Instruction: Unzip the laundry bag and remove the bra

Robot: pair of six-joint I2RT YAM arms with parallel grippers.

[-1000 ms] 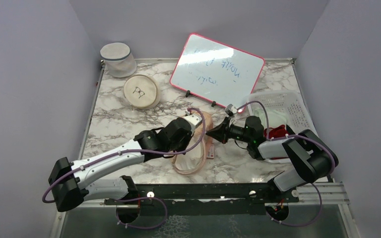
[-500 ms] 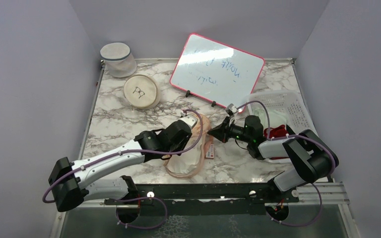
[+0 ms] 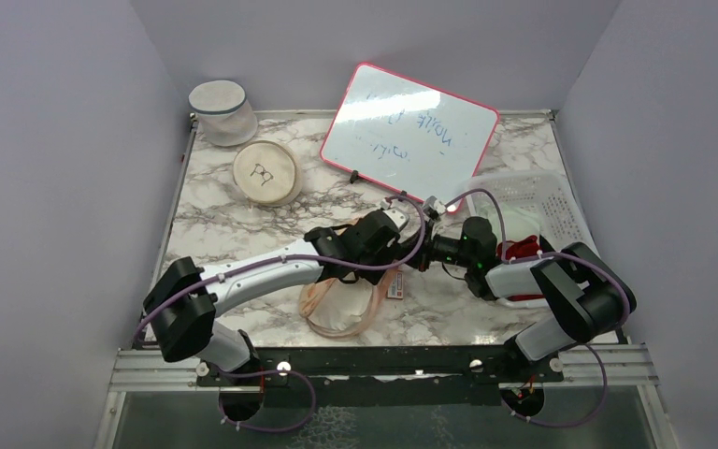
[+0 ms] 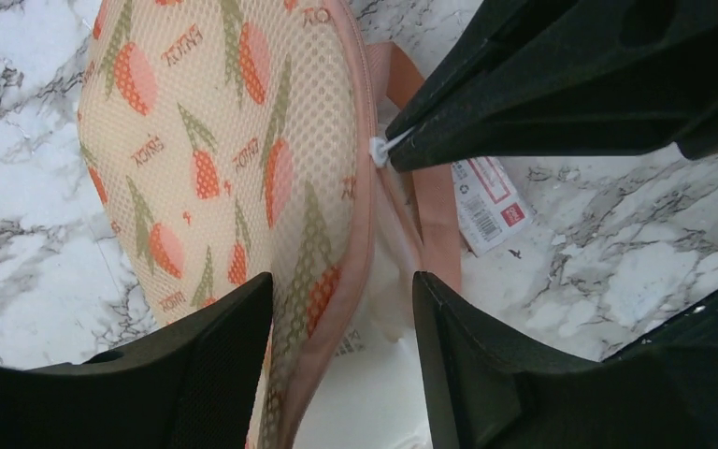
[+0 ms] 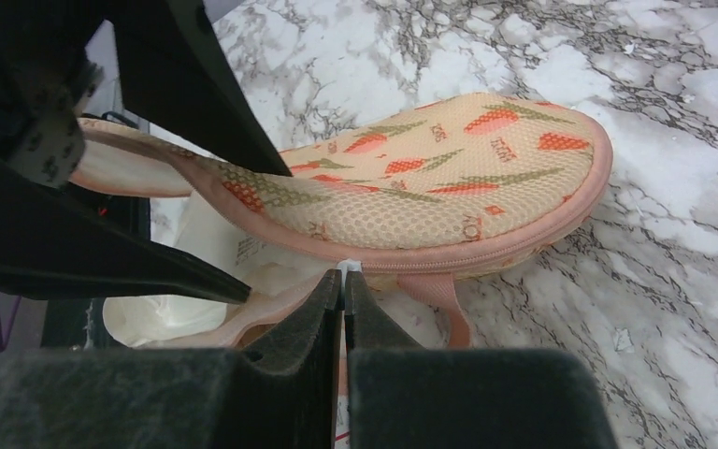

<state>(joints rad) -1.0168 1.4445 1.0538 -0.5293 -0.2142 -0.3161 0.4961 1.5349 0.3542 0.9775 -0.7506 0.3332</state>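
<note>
The laundry bag (image 3: pixel 341 307) lies mid-table, a cream mesh pouch with pink zipper edging. A peach, red and green print shows on the mesh in the left wrist view and in the right wrist view (image 5: pixel 449 182). My right gripper (image 5: pixel 344 281) is shut on the white zipper pull (image 5: pixel 346 267), which also shows in the left wrist view (image 4: pixel 377 150). My left gripper (image 4: pixel 341 323) is open, its jaws either side of the bag's pink edge where the bag gapes. In the top view the left gripper (image 3: pixel 394 234) almost meets the right gripper (image 3: pixel 423 253).
A whiteboard (image 3: pixel 409 131) leans at the back. A white plastic basket (image 3: pixel 535 201) and a red cloth (image 3: pixel 524 250) are at the right. A round cream disc (image 3: pixel 266 173) and a mesh cylinder (image 3: pixel 222 112) stand back left. A paper tag (image 4: pixel 486 201) lies beside the bag.
My left arm has swung right and forward, bringing its gripper over the bag's top edge next to the right gripper. The bag's lower part shifted slightly left. The right gripper stayed put.
</note>
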